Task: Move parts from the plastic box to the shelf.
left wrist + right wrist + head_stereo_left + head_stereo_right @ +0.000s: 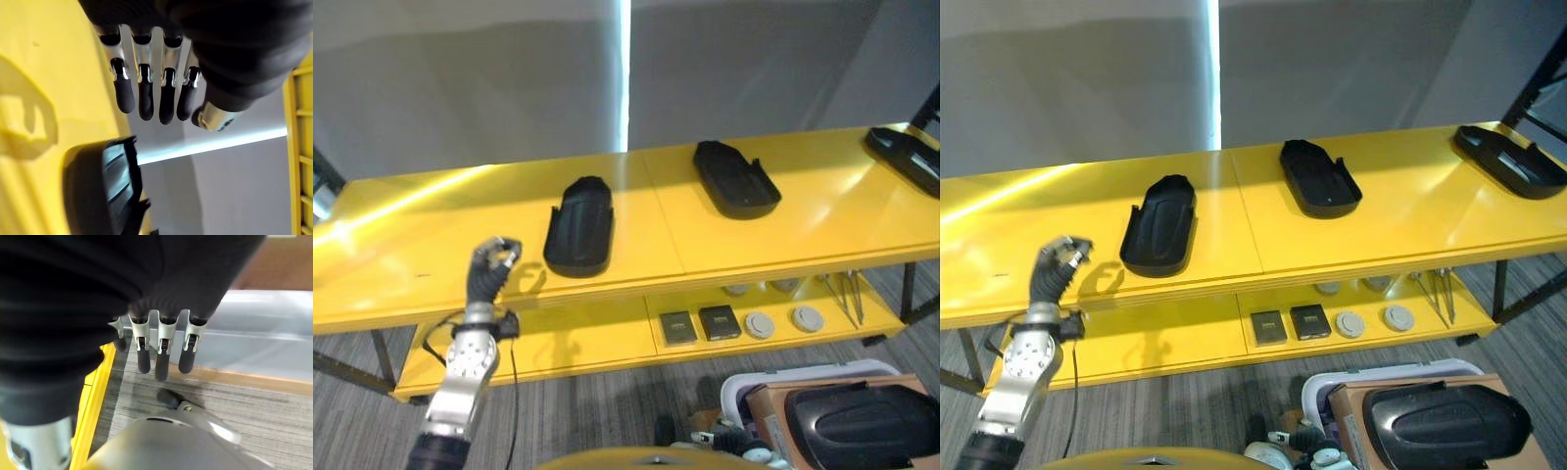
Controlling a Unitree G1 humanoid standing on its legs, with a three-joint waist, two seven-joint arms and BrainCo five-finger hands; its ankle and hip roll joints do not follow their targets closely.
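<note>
Three black moulded parts lie on the yellow shelf's top: one at the middle left, one at the centre, one at the far right edge. My left hand hovers over the shelf's front edge, just left of the nearest part and apart from it, fingers loosely bent and holding nothing. That part shows past them in the left wrist view. Another black part rests in the pale plastic box on the floor at lower right. My right hand hangs relaxed and empty by the box's wall.
The lower shelf carries two small dark square pieces, several round white discs and thin metal tools. A grey wall stands behind the shelf. Grey carpet lies in front.
</note>
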